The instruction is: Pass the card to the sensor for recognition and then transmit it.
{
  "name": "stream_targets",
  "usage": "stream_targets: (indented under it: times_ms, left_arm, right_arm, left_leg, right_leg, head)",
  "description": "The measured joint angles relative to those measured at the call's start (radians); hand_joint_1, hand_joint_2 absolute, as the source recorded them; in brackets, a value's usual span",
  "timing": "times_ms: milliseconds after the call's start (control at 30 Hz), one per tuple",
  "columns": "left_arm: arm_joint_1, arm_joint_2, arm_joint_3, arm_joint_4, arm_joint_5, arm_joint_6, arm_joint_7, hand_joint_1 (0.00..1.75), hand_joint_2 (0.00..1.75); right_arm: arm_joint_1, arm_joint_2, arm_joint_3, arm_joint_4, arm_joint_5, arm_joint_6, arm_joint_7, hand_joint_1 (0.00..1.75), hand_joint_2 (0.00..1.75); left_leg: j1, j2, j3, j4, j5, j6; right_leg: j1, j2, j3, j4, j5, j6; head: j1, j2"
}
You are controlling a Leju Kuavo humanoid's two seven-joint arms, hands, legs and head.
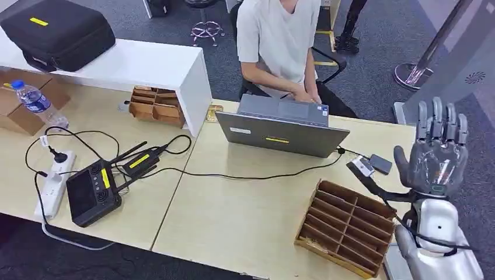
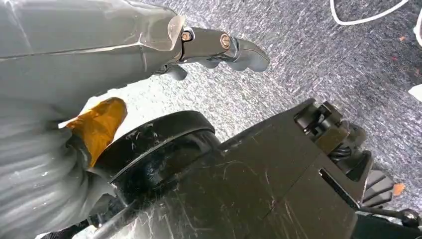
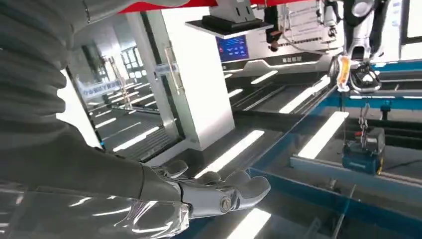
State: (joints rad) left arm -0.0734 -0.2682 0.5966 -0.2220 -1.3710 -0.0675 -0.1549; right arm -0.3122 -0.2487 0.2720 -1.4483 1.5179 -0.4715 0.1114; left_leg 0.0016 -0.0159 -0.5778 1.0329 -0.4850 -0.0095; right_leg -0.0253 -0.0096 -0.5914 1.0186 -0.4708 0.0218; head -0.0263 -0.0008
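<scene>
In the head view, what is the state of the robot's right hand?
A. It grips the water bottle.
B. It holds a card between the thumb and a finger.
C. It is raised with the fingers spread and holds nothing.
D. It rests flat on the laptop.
C: the right hand stands upright beyond the table edge with its fingers apart and nothing in it, well away from the laptop and the water bottle.

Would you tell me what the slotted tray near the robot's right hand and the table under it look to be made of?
The slotted tray looks like brown wood board, matte: thin straight dividers, clean-cut edges. The table seems pale wood-look laminate, smooth and faintly glossy, though the core cannot be told. The right hand hovers open beside them.
</scene>
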Motion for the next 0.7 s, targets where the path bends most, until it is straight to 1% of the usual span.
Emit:
stream_targets:
  times_ms: [100,300,433,600,700]
  left_arm:
    - [0.000,0.000,0.002,0.000,0.005,0.002,0.000,0.00,1.75]
    - [0.000,0.000,0.004,0.000,0.009,0.005,0.000,0.00,1.75]
    - [0.001,0.001,0.008,0.000,0.023,0.009,0.001,0.00,1.75]
    - [0.002,0.001,0.017,0.000,0.036,0.018,0.000,0.00,1.75]
    - [0.002,0.001,0.028,0.000,0.048,0.021,0.000,0.00,1.75]
  right_arm:
    - [0.084,-0.003,-0.018,-0.102,0.003,-0.004,-0.004,0.00,1.75]
    - [0.153,-0.006,-0.043,-0.202,0.003,-0.005,-0.009,0.00,1.75]
    - [0.255,-0.006,-0.066,-0.295,0.004,-0.047,-0.014,0.00,1.75]
    - [0.384,-0.006,-0.114,-0.411,-0.006,-0.101,-0.020,0.00,1.75]
    - [0.449,-0.006,-0.140,-0.470,-0.051,-0.091,-0.029,0.00,1.75]
  left_leg:
    - [0.000,0.002,0.000,0.000,-0.001,-0.001]
    - [0.000,0.002,0.001,0.000,-0.001,-0.001]
    - [0.000,0.002,0.001,0.000,-0.001,-0.001]
    - [0.000,0.002,0.001,0.000,-0.002,-0.001]
    - [0.000,0.002,0.000,-0.001,-0.002,-0.001]
  right_leg:
    - [0.000,0.001,0.000,0.000,0.000,0.000]
    - [0.000,0.001,0.000,0.000,0.000,0.000]
    - [0.000,0.001,0.000,0.000,0.000,0.000]
    - [0.000,0.001,-0.001,0.000,-0.001,-0.001]
    - [0.000,0.001,0.000,0.000,-0.002,-0.001]
  head:
    - [0.000,0.000]
    - [0.000,0.000]
    - [0.000,0.000]
    - [0.000,0.000]
    - [0.000,0.000]
